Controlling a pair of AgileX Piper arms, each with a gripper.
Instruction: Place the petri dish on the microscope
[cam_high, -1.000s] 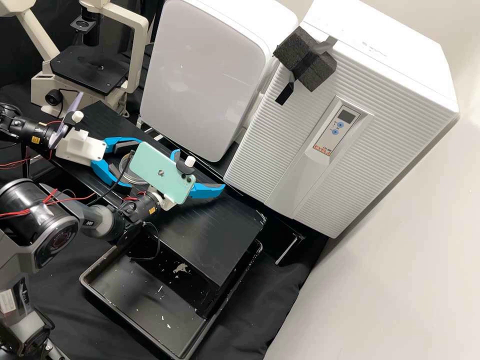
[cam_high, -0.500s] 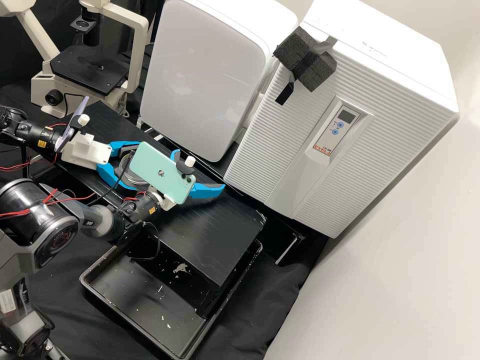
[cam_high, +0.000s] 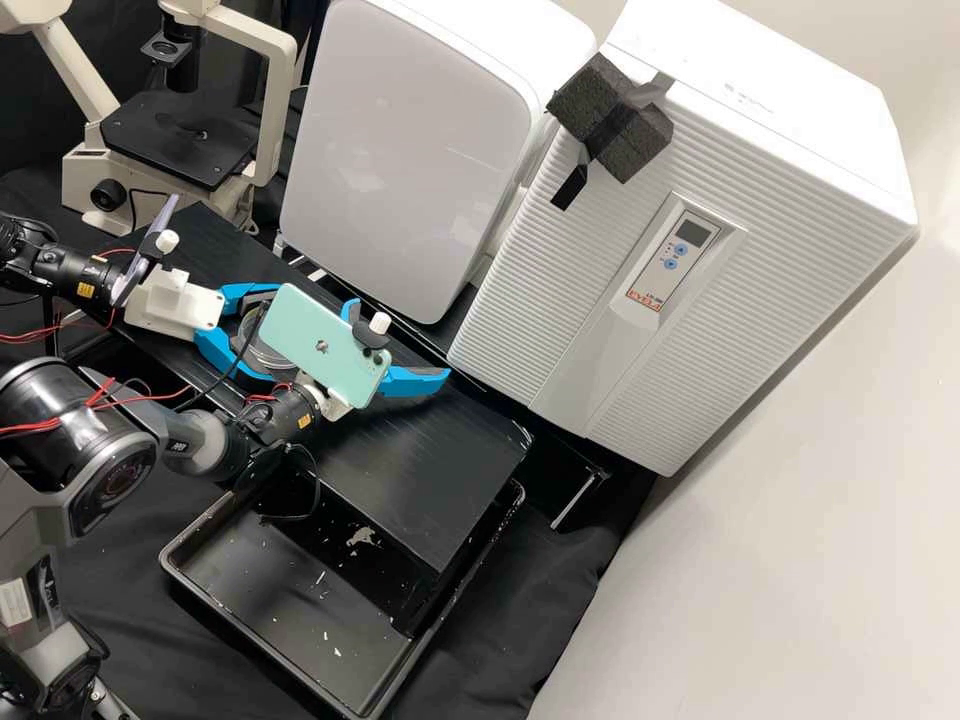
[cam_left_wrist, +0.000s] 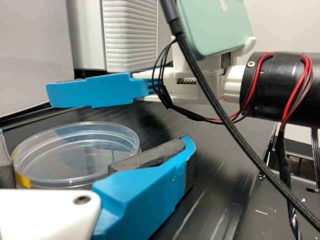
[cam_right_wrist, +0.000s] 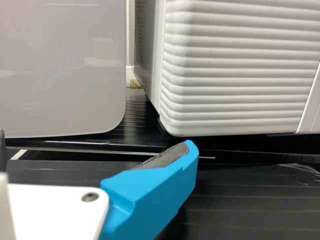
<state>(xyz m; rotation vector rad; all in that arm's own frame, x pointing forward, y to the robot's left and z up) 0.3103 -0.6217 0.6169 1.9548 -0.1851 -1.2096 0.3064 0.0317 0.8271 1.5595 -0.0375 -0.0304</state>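
Black bench (cam_high: 440, 460), cable (cam_left_wrist: 236, 133) across, microscope (cam_high: 175, 138) beyond

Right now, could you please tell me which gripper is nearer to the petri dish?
The left one. The left gripper has its fingers on either side of the petri dish; the right gripper hangs beyond the dish, farther along the bench.

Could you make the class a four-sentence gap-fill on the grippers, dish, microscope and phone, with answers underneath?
The gripper at the petri dish is the ____ one.
The right gripper's jaws stand ____, not shut.
The microscope's flat stage is coloured ____.
The phone mounted above the right gripper is coloured ____.

left; open; black; green
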